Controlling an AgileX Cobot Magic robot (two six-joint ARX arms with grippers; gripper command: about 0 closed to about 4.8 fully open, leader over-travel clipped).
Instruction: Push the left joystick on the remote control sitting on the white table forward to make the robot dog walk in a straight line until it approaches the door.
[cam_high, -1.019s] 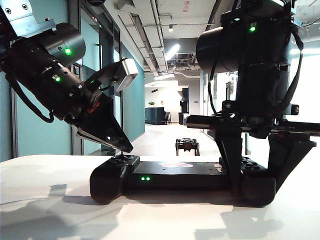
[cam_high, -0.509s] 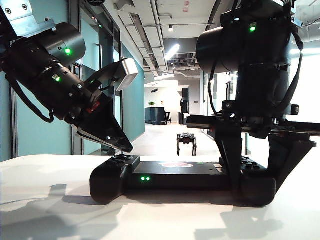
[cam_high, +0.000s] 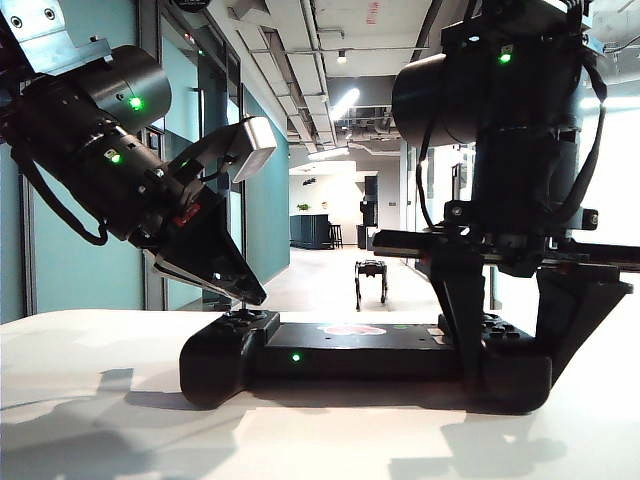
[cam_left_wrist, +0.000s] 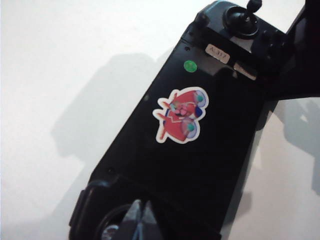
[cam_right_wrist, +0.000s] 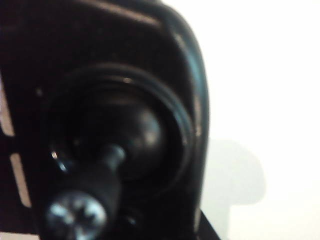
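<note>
Across the lower part of the exterior view the white worktop (cam_high: 90, 400) is spread, broad and matte, with the arms' shadows cast on it. Behind it a long corridor with teal walls and ceiling lights is seen.

On the worktop the remote control (cam_high: 350, 355) is laid flat, a wide black controller with two bulged ends, a single green light on its near face and a red-and-white sticker (cam_left_wrist: 180, 115) on its flat middle.

At the right-hand end of the controller the right hand (cam_high: 520, 330) is set pointing straight down, its two dark fingers (cam_high: 462, 320) standing on either side of that bulged end and seemingly pressed against it, so the end is taken to be clamped between them. In the right wrist view a thumbstick with a screw-headed cap is shown very close and blurred.

Above the controller's left-hand end the left hand (cam_high: 250, 290) is slanted downward, its jaws drawn together to a narrow tip with nothing between them. The tip is placed at the left joystick (cam_high: 238, 308); whether it touches cannot be told.

Far down the corridor floor, small and black, the robot dog (cam_high: 371, 280) is seen standing on its four thin legs.
</note>
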